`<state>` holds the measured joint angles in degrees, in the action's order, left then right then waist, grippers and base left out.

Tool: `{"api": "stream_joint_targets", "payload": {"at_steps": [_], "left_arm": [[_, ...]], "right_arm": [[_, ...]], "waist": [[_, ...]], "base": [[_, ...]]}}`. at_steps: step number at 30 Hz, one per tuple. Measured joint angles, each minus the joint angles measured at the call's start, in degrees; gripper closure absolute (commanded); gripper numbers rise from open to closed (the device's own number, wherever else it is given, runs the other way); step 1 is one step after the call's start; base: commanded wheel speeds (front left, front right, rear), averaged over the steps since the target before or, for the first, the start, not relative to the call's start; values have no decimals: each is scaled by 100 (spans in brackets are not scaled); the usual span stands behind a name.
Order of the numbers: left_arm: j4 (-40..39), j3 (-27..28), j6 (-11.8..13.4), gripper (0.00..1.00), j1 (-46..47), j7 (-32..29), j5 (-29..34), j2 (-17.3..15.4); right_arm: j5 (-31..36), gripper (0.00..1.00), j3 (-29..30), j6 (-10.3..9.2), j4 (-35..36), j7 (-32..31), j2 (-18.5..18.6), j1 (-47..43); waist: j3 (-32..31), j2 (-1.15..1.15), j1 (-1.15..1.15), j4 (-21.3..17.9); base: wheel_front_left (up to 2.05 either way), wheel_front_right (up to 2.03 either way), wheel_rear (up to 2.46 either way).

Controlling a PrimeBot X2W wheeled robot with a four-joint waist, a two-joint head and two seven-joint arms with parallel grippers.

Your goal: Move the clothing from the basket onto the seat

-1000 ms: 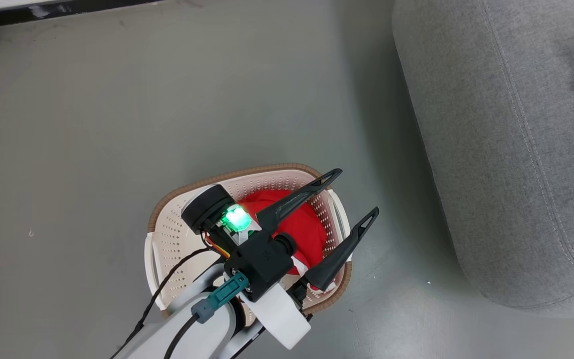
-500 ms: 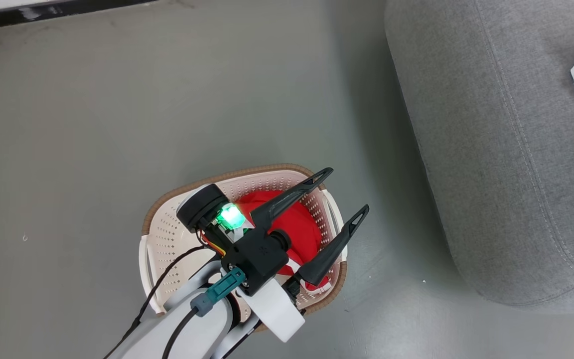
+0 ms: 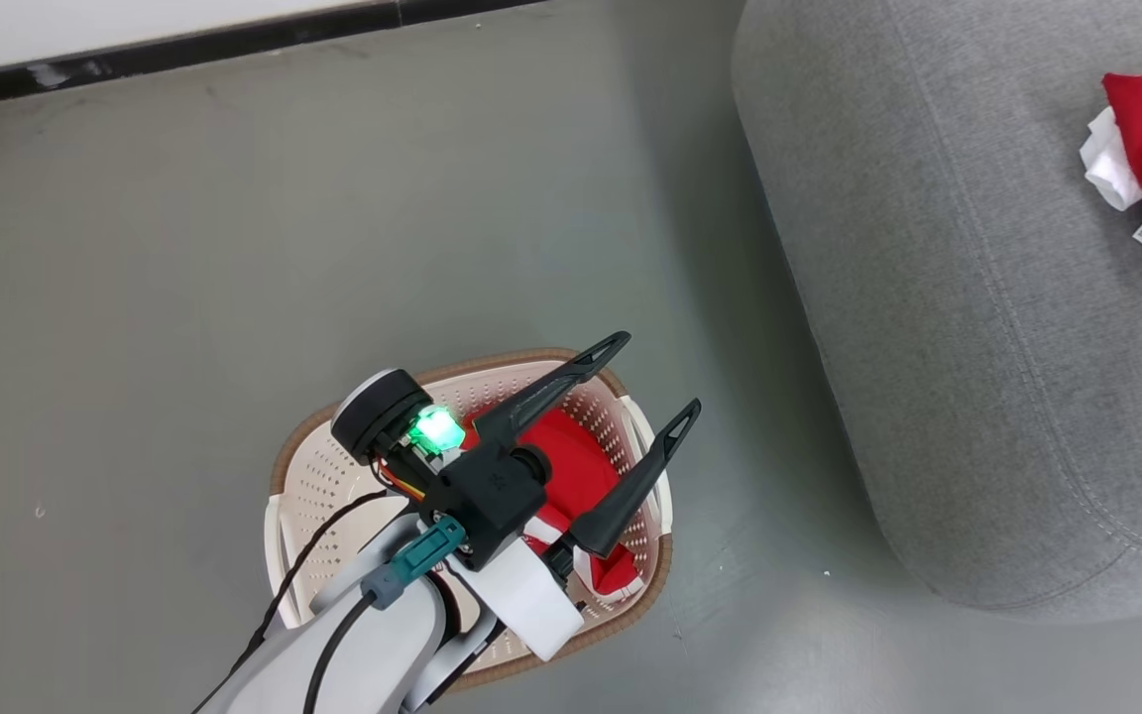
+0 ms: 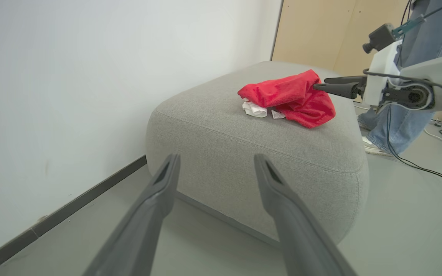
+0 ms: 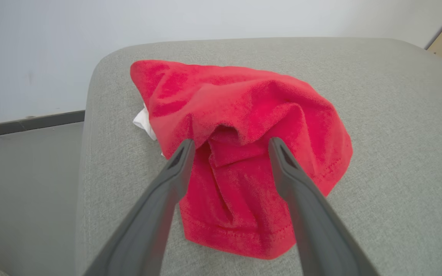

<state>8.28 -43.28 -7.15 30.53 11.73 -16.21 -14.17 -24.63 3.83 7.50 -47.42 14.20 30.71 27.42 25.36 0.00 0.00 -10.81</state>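
Head cam looks down; both wrist cams face seat, R nearer.

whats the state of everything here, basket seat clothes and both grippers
basket: upright, not empty
seat: partly loaded
red garment in basket: bunched inside, not yet moved
red garment on seat: crumpled, lying loose
left gripper: jaws open, empty
right gripper: jaws open either side of the garment on the seat, no grip

bright, even indoor light all round, nothing dim. the big light grey woven-fabric sofa drops a soft shadow on the smooth grey floor. small green indicator light blows out slightly. wrist views stretch near edges.
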Motion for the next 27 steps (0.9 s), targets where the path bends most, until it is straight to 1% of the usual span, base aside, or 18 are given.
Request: {"api": "stream_joint_targets", "payload": {"at_steps": [5,10,14,20,22,23,27], "left_arm": [[87,37,1,0,-15,45,-37,1],[187,100,8,0,-119,98,-83,-2],[292,235,70,0,-219,152,-146,-5],[379,478,265,0,-356,199,-227,7],[417,572,325,0,-409,226,-294,8],[417,572,325,0,-409,226,-294,8],[491,782,489,0,-547,241,-386,7]], "right_arm": [[59,0,122,0,324,-1,-143,-397],[227,0,177,0,818,0,-215,-605],[409,0,21,0,1268,0,-405,-684],[576,0,-216,0,1694,0,-563,-623],[730,0,-292,0,1845,0,-660,-555],[730,0,-292,0,1845,0,-660,-555],[927,0,-412,0,2106,0,-917,-419]], "waist": [[-110,0,0,-81],[-237,0,0,-150],[-383,0,0,-177],[-575,0,0,-123],[-642,0,0,-86],[-642,0,0,-86],[-784,0,0,4]], "base": [[0,0,0],[0,0,0],[0,0,0],[0,0,0],[0,0,0],[0,0,0],[0,0,0]]}}
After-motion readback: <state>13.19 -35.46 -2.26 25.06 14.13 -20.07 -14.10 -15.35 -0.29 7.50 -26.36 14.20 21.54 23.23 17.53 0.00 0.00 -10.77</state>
